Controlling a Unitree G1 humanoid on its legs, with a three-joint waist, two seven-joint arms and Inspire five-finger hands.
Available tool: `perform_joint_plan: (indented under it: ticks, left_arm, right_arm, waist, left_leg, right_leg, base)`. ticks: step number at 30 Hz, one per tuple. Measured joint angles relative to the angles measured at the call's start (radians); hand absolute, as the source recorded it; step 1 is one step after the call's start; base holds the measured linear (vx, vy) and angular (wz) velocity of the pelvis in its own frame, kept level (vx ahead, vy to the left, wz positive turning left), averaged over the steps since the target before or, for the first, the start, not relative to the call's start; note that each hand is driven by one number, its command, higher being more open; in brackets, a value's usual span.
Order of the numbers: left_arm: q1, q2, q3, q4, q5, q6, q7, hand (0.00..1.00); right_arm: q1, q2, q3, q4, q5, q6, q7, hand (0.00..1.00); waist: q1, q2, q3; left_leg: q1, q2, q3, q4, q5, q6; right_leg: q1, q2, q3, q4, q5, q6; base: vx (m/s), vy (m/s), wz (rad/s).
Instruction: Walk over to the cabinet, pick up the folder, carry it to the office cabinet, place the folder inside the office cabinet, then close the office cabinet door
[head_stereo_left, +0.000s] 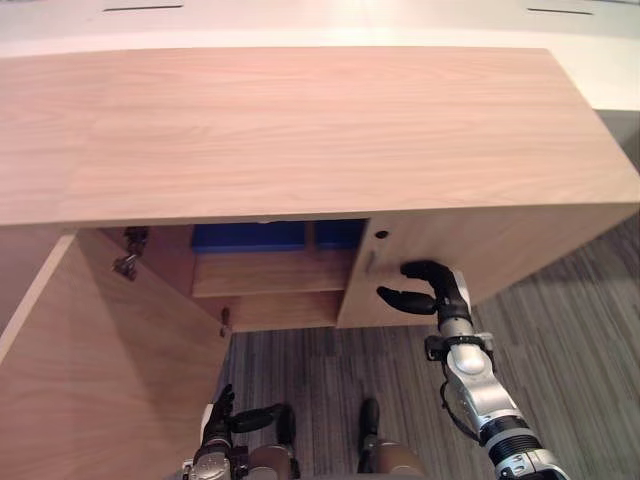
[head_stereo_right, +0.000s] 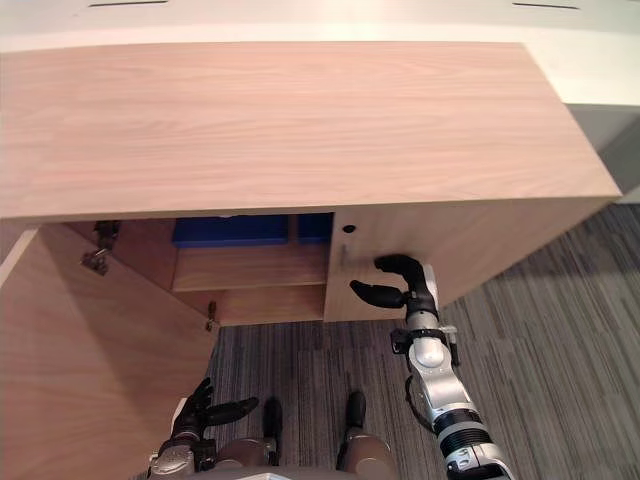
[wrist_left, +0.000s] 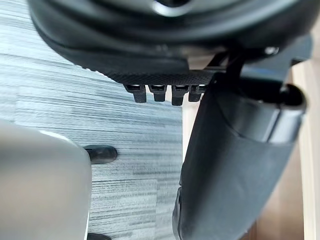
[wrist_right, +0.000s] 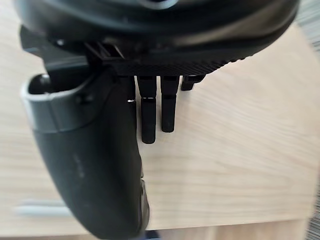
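Grey striped carpet (head_stereo_left: 580, 330) runs under a low wooden office cabinet (head_stereo_left: 300, 130), whose broad light-wood top takes up about a third of both eye views. Its left door (head_stereo_left: 100, 370) stands swung wide open toward the robot, with 2 metal hinges (head_stereo_left: 128, 250) showing on the inner side wall. Its right door (head_stereo_left: 500, 250) is closed, with a small dark round hole (head_stereo_left: 381, 234) near its inner edge. Inside the open half, the blue folder (head_stereo_left: 250, 236) lies in the upper compartment, resting on the wooden shelf (head_stereo_left: 270, 272). It sits tucked just under the front edge of the top, so just a blue band of it can be seen, crossed by a thin upright strip of wood. The right hand (head_stereo_left: 440, 290) is raised in front of the closed right door, close to that door's inner edge. Its fingers (wrist_right: 150, 115) are loosely curved with the thumb held apart below them, and nothing sits between them. Its wrist view shows the fingers reaching toward the plain wood panel, and whether they touch it cannot be told. The left hand (head_stereo_right: 195, 415) hangs low, just beside the bottom corner of the open left door. Its fingers are relaxed and its thumb sticks out to the side, and it holds nothing. Past this hand, its wrist view shows the carpet and a strip of the wood.
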Motion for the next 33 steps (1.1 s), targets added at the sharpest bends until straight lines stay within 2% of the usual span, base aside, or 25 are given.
perform_joint_plan:
  ticks: [3,7,11,13,16,18,19,21,22,25,26,28,29,30,31,32,33]
  left_arm:
    - [0.001,0.001,0.002,-0.004,-0.017,0.000,0.003,1.00]
    - [0.009,0.000,0.005,-0.003,-0.017,0.003,0.006,1.00]
    - [0.009,-0.004,0.008,-0.004,-0.017,0.004,0.008,1.00]
    - [0.009,-0.006,0.008,-0.003,-0.017,0.005,0.007,1.00]
    - [0.010,-0.010,0.007,-0.004,-0.017,0.009,0.005,1.00]
    - [0.010,-0.004,0.006,-0.017,-0.019,0.008,0.005,1.00]
    - [0.012,0.003,0.007,-0.025,-0.023,0.008,0.004,1.00]
    - [0.032,0.023,0.009,-0.052,-0.060,0.005,0.005,1.00]
    - [0.035,0.025,0.010,-0.052,-0.073,0.005,0.006,1.00]
    - [0.037,0.010,0.029,-0.092,-0.118,0.002,0.006,1.00]
    - [0.040,-0.004,0.051,-0.122,-0.137,0.000,0.010,1.00]
    - [0.056,-0.012,0.077,-0.160,-0.157,-0.002,0.012,1.00]
    - [0.068,-0.014,0.091,-0.176,-0.159,-0.006,0.011,1.00]
    - [0.073,-0.020,0.116,-0.180,-0.168,-0.002,0.011,1.00]
    - [0.099,-0.022,0.144,-0.209,-0.173,0.001,0.011,1.00]
    - [0.115,-0.022,0.159,-0.234,-0.173,0.001,0.011,1.00]
    - [0.126,-0.020,0.177,-0.259,-0.173,0.000,0.011,1.00]
  right_arm:
    - [0.002,0.004,0.000,0.021,0.000,0.000,0.003,1.00]
    - [0.053,0.023,-0.009,0.009,-0.001,-0.017,0.028,1.00]
    - [0.168,0.102,-0.016,0.000,-0.013,-0.031,0.064,1.00]
    - [0.221,0.143,-0.028,0.054,-0.047,-0.031,0.075,1.00]
    - [0.264,0.175,-0.072,0.129,-0.061,-0.024,0.082,1.00]
    - [0.290,0.186,-0.096,0.176,-0.061,-0.007,0.083,1.00]
    - [0.304,0.192,-0.106,0.192,-0.061,-0.004,0.082,1.00]
    - [0.316,0.198,-0.108,0.207,-0.062,-0.003,0.083,1.00]
    - [0.313,0.197,-0.109,0.209,-0.062,-0.003,0.081,1.00]
    - [0.272,0.194,-0.137,0.219,-0.069,-0.001,0.075,1.00]
    - [0.253,0.192,-0.145,0.221,-0.083,0.000,0.069,1.00]
    - [0.219,0.183,-0.146,0.225,-0.090,0.000,0.065,1.00]
    - [0.203,0.182,-0.148,0.222,-0.091,-0.001,0.062,1.00]
    - [0.189,0.185,-0.157,0.220,-0.094,0.000,0.058,1.00]
    - [0.201,0.181,-0.175,0.180,-0.094,0.000,0.051,1.00]
    - [0.212,0.175,-0.177,0.163,-0.094,0.000,0.049,1.00]
    - [0.221,0.170,-0.181,0.150,-0.095,-0.001,0.048,1.00]
  waist:
    - [0.015,0.026,0.015]
    - [0.015,0.044,0.012]
    - [0.015,0.044,0.011]
    - [0.014,0.042,0.011]
    - [-0.001,0.041,0.011]
    - [-0.017,0.040,0.011]
    - [-0.015,0.028,0.004]
    - [-0.004,-0.011,-0.020]
    - [-0.002,-0.015,-0.022]
    - [0.003,0.003,-0.012]
    - [0.015,0.012,-0.007]
    - [0.024,0.019,-0.005]
    - [0.024,0.020,-0.006]
    - [0.023,0.020,-0.004]
    - [0.021,0.020,-0.005]
    - [0.021,0.029,-0.010]
    - [0.021,0.036,-0.013]
  left_leg:
    - [0.007,-0.004,-0.010,0.000,0.003,0.002]
    - [0.014,-0.005,-0.017,-0.001,0.003,0.004]
    - [0.036,-0.001,-0.022,-0.001,-0.005,0.001]
    - [0.046,0.001,-0.023,-0.001,-0.015,-0.002]
    - [0.055,0.006,-0.056,0.002,-0.032,-0.007]
    - [0.038,0.013,-0.108,0.024,-0.034,-0.010]
    - [0.028,0.012,-0.135,0.035,-0.036,-0.012]
    - [0.002,-0.014,-0.196,0.043,-0.023,-0.014]
    - [-0.009,-0.025,-0.222,0.048,-0.018,-0.016]
    - [-0.051,-0.040,-0.298,0.063,0.019,-0.041]
    - [-0.066,-0.040,-0.304,0.059,0.046,-0.054]
    - [-0.076,-0.036,-0.272,0.016,0.117,-0.062]
    - [-0.079,-0.033,-0.218,0.009,0.104,-0.060]
    - [-0.088,-0.034,-0.094,0.096,0.041,-0.021]
    - [-0.083,-0.028,0.000,0.216,-0.071,0.002]
    - [-0.071,-0.017,0.008,0.212,-0.092,-0.001]
    - [-0.057,-0.014,-0.006,0.182,-0.096,0.016]
  right_leg:
    - [0.013,-0.004,-0.006,0.001,-0.009,0.005]
    - [0.024,-0.003,-0.012,0.001,-0.021,0.005]
    - [0.051,0.004,-0.022,0.001,-0.036,0.002]
    - [0.058,0.005,-0.025,0.012,-0.045,-0.002]
    - [0.041,-0.007,-0.028,0.106,-0.100,0.011]
    - [0.007,0.000,0.065,0.216,-0.121,0.005]
    - [0.007,0.000,0.084,0.231,-0.135,0.002]
    - [0.019,-0.022,0.087,0.230,-0.194,-0.004]
    - [0.027,-0.029,0.078,0.223,-0.212,-0.006]
    - [0.053,-0.035,0.007,0.199,-0.228,-0.007]
    - [0.063,-0.033,-0.035,0.195,-0.232,-0.014]
    - [0.069,-0.040,-0.088,0.195,-0.237,-0.023]
    - [0.069,-0.047,-0.118,0.191,-0.239,-0.026]
    - [0.072,-0.063,-0.144,0.198,-0.239,-0.025]
    - [0.087,-0.080,-0.177,0.210,-0.243,-0.018]
    - [0.089,-0.076,-0.186,0.215,-0.246,-0.013]
    - [0.087,-0.071,-0.191,0.221,-0.250,-0.008]
  base:
    - [-0.01,0.038,0.16]
    - [0.02,0.006,0.08]
    - [0.06,-0.017,0.06]
    - [0.08,-0.018,0.02]
    - [0.08,-0.005,0.30]
    - [0.09,0.059,0.77]
    - [0.10,0.041,0.91]
    - [0.10,-0.024,0.94]
    - [0.05,-0.052,0.84]
    - [-0.02,-0.057,1.10]
    - [-0.10,-0.079,1.12]
    - [-0.14,-0.060,0.94]
    - [-0.17,-0.002,0.67]
    - [-0.13,-0.002,0.89]
    - [-0.06,-0.009,0.77]
    - [0.00,-0.003,0.63]
    - [-0.03,0.032,0.34]
